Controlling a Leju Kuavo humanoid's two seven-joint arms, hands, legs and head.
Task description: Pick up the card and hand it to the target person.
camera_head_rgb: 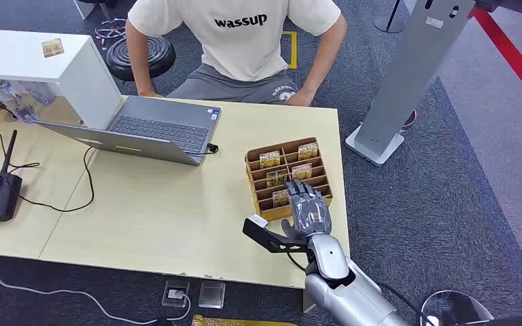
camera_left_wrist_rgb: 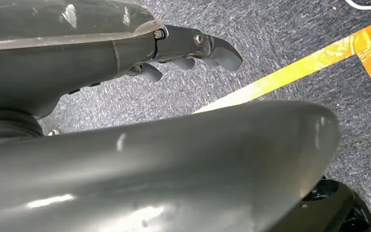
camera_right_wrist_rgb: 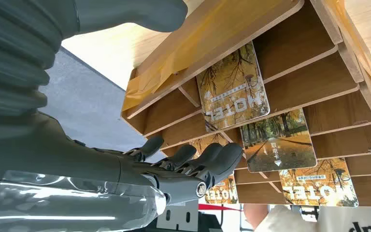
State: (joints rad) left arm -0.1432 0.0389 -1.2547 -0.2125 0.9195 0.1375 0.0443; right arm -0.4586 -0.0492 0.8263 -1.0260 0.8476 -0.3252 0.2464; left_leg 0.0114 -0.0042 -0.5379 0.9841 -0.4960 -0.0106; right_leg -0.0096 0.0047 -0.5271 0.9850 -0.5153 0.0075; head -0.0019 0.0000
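Several cards are standing in the slotted wooden rack [camera_head_rgb: 287, 178], and I am hovering my right robot hand [camera_head_rgb: 308, 212] over the rack's near rows, fingers [camera_right_wrist_rgb: 207, 164] loosely apart and pinching nothing. I am keeping them apart, I judge, so they can straddle one card's top edge before pressing together. The nearest card [camera_right_wrist_rgb: 233, 87] is sitting in its slot just ahead of my fingertips, leaning back against the divider, which is leaving its upper edge free to take. It is showing autumn trees in yellow and orange with the word HOTEL in white; it looks thin, stiff and glossy, so probably slippery. Another card [camera_right_wrist_rgb: 278, 147] is resting a row further along the rack. My left robot hand [camera_left_wrist_rgb: 193, 48] is hanging by my side over grey carpet, fingers loosely extended with nothing in them. Beyond the rack, across the worktop [camera_head_rgb: 177, 217], the person [camera_head_rgb: 238, 41] is sitting, waiting to be handed a card.
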